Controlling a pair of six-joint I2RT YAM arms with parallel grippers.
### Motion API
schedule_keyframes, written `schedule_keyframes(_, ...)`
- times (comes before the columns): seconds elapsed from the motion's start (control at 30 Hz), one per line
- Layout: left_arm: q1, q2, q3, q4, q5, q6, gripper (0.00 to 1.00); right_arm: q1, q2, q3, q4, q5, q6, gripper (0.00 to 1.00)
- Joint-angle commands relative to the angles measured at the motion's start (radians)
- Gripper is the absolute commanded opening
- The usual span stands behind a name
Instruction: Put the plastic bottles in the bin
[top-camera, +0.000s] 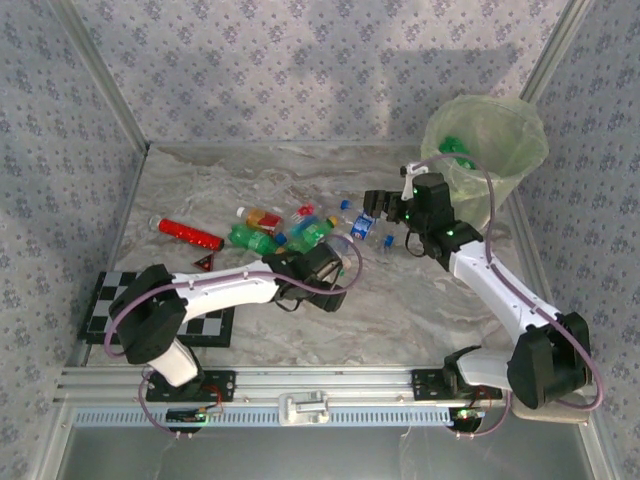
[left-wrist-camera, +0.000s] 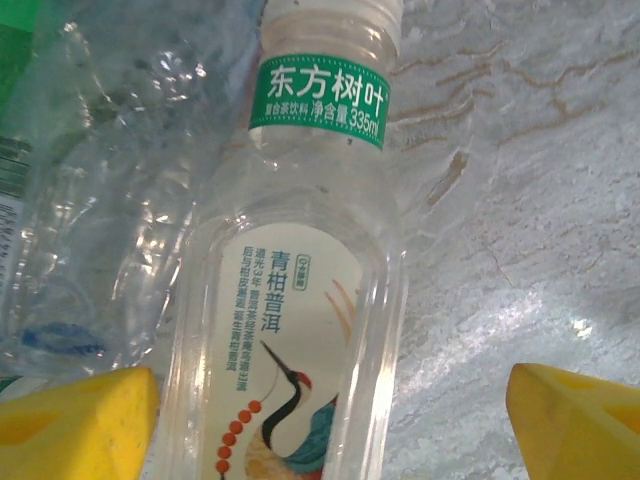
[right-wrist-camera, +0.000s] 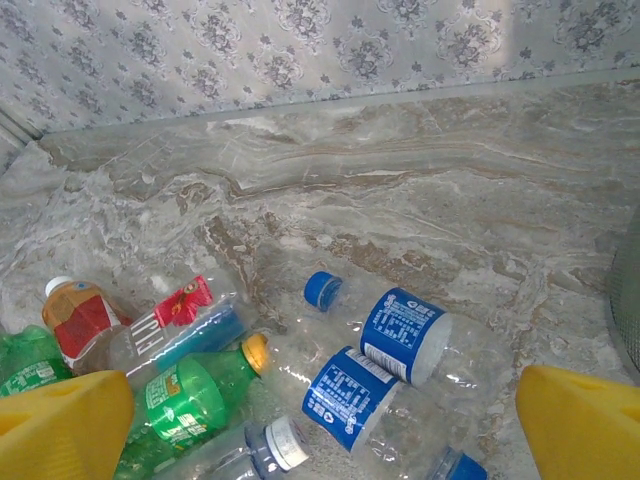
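Label first: the clear plastic tea bottle (left-wrist-camera: 290, 330) under your left gripper (left-wrist-camera: 325, 400) has a green neck band reading 东方树叶 and 335ml, and a white panel with 青柑普洱 above a painted crane. It looks empty, with its cap end pointing away from the tool. It lies between your yellow fingers (left-wrist-camera: 80, 420), close to the left one and well apart from the right. The jaws are wide, with nothing gripped. A crushed clear bottle (left-wrist-camera: 100, 200) lies just left of it on the marbled table (left-wrist-camera: 520, 200).

Your right gripper (right-wrist-camera: 320, 392) is spread wide and holds nothing. Ahead, between its fingers, are two clear bottles with blue labels (right-wrist-camera: 405, 335), print too small to read, and blue caps on. Left of those is a green bottle with a yellow cap (right-wrist-camera: 195, 395). The round bin with the pale green bag (top-camera: 485, 150) stands near, off to this gripper's right.
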Motion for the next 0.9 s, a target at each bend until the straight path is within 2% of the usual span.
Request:
schedule_keyframes(0.0, -0.008, 0.015, 0.033, -0.047, -0.012, 0.008, 0.89, -0.005, -0.014, -0.019, -0.001, 0.011, 0.008, 1.0)
schedule_keyframes(0.43, -0.025, 0.068, 0.023, -0.009, -0.044, -0.017, 0.86, -0.005, -0.012, -0.027, -0.006, 0.004, 0.019, 1.0)
schedule_keyframes(0.57, -0.025, 0.08, 0.02, 0.011, -0.049, -0.007, 0.79, -0.004, -0.02, -0.032, -0.02, 0.009, 0.017, 1.0)
schedule_keyframes(0.77, -0.025, 0.11, 0.031, 0.018, -0.043, 0.011, 0.62, -0.005, -0.033, -0.036, -0.019, 0.017, 0.018, 1.0)
schedule_keyframes(0.87, -0.026, 0.116, 0.028, 0.028, -0.048, 0.018, 0.61, -0.005, -0.035, -0.035, -0.02, 0.017, 0.02, 1.0)
